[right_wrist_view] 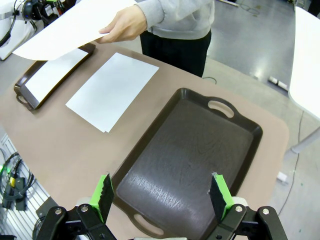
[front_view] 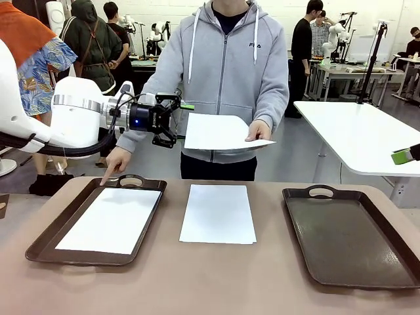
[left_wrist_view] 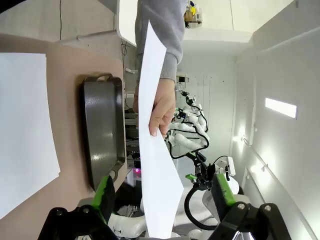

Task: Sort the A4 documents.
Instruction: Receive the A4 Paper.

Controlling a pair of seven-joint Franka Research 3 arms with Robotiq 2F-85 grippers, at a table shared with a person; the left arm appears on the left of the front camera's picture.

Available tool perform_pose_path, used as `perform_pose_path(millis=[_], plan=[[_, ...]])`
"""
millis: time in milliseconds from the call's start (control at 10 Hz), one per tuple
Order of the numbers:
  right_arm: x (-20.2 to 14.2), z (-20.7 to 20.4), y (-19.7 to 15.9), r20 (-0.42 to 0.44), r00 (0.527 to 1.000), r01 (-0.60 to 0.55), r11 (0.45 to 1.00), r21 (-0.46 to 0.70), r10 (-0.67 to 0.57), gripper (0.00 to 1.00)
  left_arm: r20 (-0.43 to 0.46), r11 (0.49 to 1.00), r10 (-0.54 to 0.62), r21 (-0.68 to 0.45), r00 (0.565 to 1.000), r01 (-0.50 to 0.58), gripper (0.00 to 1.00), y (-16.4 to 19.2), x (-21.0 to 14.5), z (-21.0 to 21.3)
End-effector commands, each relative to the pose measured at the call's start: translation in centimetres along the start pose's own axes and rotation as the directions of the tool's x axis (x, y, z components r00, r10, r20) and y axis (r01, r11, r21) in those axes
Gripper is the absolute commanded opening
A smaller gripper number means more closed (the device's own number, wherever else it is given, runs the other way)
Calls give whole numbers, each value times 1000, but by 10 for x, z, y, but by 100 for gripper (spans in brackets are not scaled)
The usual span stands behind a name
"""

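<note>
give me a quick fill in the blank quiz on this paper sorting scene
1. The person's hand holds out a sheet toward the left pincer, whose jaws stand ____.
2. The tray with paper in it lies on the robot's ____ side.
3. The other tray, below the right pincer, is ____.
4. The loose sheets between the trays lie on the ____.
Missing words: open; left; empty; table.

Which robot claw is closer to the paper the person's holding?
Left. The left gripper is open at the edge of the held sheet; the right gripper hovers above the empty tray, far off.
</note>
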State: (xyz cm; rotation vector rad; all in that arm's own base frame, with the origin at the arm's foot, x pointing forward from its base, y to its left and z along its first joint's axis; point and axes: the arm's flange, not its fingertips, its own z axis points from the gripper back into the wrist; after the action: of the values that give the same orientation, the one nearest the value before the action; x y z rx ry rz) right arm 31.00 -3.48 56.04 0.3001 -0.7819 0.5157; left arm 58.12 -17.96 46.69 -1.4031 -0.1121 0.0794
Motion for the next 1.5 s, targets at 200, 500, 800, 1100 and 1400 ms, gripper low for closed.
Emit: perform_pose_path(millis=[200,500,800,1100,1400], plan=[[-1,-2,0,3,1000,0,1000,15,0,100,-49,996,51,-65,997,-55,100,-8,2,-18],[-1,-2,0,3,1000,0,1000,15,0,100,-69,995,33,-92,997,-40,100,-8,3,-20],[-1,-2,0,3,1000,0,1000,15,0,100,-57,995,10,-101,998,-16,61,-8,3,-19],[-1,-2,0,3,1000,0,1000,15,0,100,-51,995,24,-99,998,-29,55,-6,2,-18],[-1,-2,0,3,1000,0,1000,15,0,100,-50,995,15,-94,999,-20,2,-10,2,-16]])
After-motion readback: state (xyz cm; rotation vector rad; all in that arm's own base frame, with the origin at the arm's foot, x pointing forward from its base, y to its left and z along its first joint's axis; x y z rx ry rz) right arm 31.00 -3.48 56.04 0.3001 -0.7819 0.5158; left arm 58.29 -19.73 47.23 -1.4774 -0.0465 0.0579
